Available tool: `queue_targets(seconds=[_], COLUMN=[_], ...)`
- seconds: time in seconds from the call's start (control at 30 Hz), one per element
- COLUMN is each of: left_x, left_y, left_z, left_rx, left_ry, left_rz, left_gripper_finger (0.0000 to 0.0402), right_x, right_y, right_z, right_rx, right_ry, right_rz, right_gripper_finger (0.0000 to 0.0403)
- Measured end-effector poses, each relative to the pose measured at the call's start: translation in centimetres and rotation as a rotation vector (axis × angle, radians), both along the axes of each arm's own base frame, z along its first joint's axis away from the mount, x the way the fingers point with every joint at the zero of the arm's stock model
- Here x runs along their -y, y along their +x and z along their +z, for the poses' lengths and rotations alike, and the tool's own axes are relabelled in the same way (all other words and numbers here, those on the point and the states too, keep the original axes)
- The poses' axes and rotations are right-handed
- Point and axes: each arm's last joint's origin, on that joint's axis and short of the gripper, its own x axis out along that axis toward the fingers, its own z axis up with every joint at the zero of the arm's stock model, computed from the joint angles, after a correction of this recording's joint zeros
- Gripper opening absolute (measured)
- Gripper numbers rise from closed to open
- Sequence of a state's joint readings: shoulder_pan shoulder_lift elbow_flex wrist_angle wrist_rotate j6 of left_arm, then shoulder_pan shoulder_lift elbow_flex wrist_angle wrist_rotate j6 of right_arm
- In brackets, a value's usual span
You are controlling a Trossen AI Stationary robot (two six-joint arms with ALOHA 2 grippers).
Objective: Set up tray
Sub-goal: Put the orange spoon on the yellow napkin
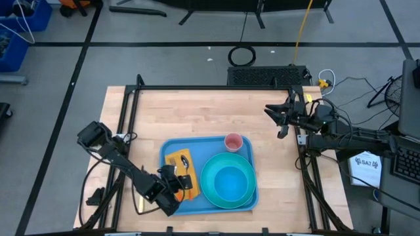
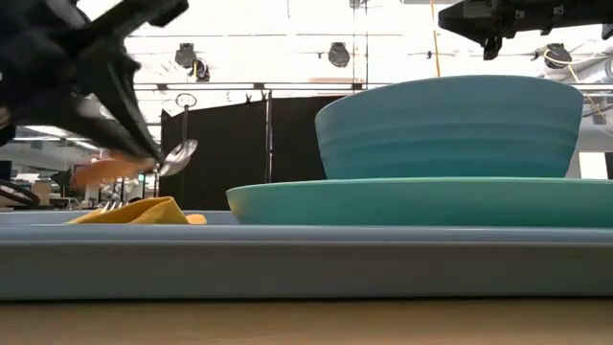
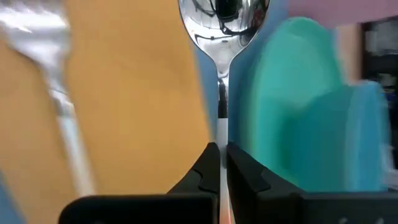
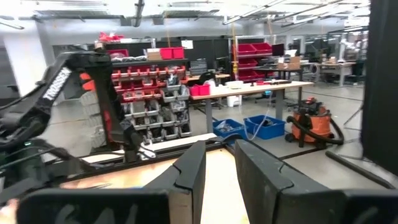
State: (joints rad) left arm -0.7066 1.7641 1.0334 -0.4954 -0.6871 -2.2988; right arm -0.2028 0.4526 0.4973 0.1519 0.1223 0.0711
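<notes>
The tray [image 1: 172, 149] lies at the bench's [image 1: 197, 111] near edge, nearly set: bowl [image 1: 228, 181] on plate [image 1: 247, 167], pink cup [image 1: 233, 141], fork [image 3: 59, 93] on the yellow napkin [image 1: 177, 162]. The spoon [image 3: 224, 25] is left; the left end effector [image 3: 220, 163] pinches its handle above the napkin (angled low). The right end effector [image 4: 219, 163] waits raised, fingers parted, empty

We see the left arm reaching in low from the table's near left, its left gripper [image 1: 182, 178] with jaws closed on a spoon [image 3: 222, 28] handle. Our right arm is held raised at the far right, its right gripper [image 1: 279, 120] with jaws slightly parted, holding nothing.
</notes>
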Motion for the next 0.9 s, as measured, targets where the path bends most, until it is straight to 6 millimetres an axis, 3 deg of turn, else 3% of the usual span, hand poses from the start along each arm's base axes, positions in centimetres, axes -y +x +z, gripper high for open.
queue_targets(seconds=[0.3,0.9], left_x=[-1.2,-0.8], left_y=[0.7,-0.2], left_z=[-0.8,-0.5], left_rx=[-0.096,-0.164], left_ry=[-0.037,-0.071], left_rz=[0.016,-0.025], left_gripper_finger=[0.0008,0.0008], right_x=[-0.3,-0.3], right_y=[0.1,0.1], right_z=[0.0,-0.1], right_rx=[-0.002,-0.011], right_ry=[-0.011,-0.013], right_rz=[0.103,0.100], right_gripper_finger=[0.0077,0.0077])
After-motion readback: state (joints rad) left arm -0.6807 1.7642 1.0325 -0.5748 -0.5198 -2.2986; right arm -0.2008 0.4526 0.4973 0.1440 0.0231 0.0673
